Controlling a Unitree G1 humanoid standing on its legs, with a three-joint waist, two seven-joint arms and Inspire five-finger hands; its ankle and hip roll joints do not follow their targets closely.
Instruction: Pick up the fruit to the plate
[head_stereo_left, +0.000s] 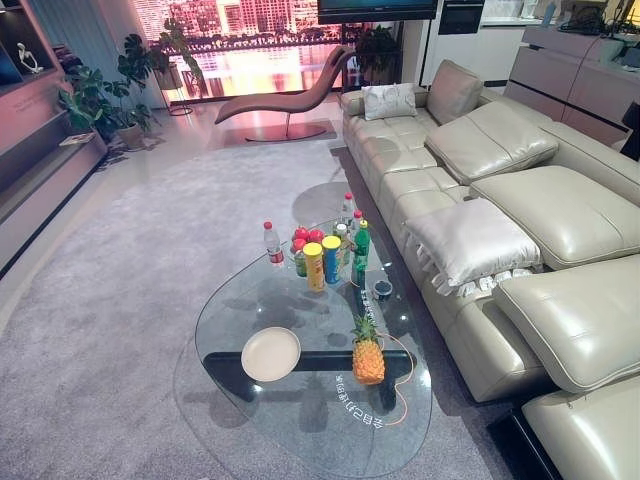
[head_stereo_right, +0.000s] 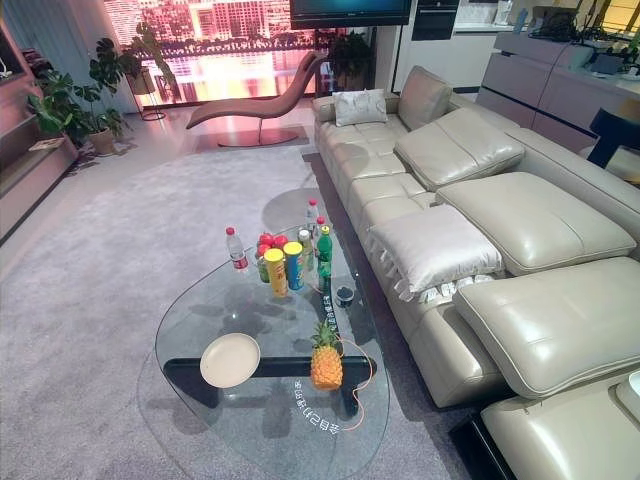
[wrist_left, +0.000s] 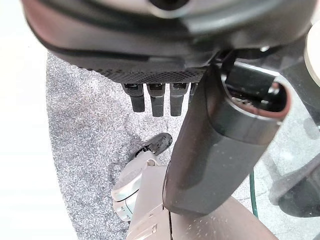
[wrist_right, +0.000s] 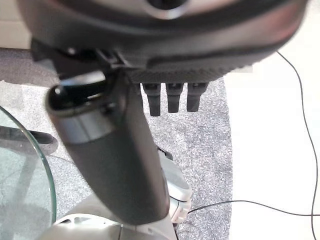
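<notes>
Glass table (head_stereo_left: 300, 420) holds pineapple (head_stereo_left: 368, 358), plate (head_stereo_left: 270, 354), bottles (head_stereo_left: 350, 245); both hands (wrist_left: 155, 100) (wrist_right: 170, 97) hang straight-fingered, empty.

On the glass table (head_stereo_left: 300, 420) you have one pineapple (head_stereo_left: 368, 356) and one plate (head_stereo_left: 270, 354) just beside it. Beyond the plate, at the table's far end, count two yellow-lidded snack cans (head_stereo_left: 314, 266), at least five upright bottles (head_stereo_left: 273, 243) and one cluster of red fruit (head_stereo_left: 306, 236) too bunched to count.
</notes>
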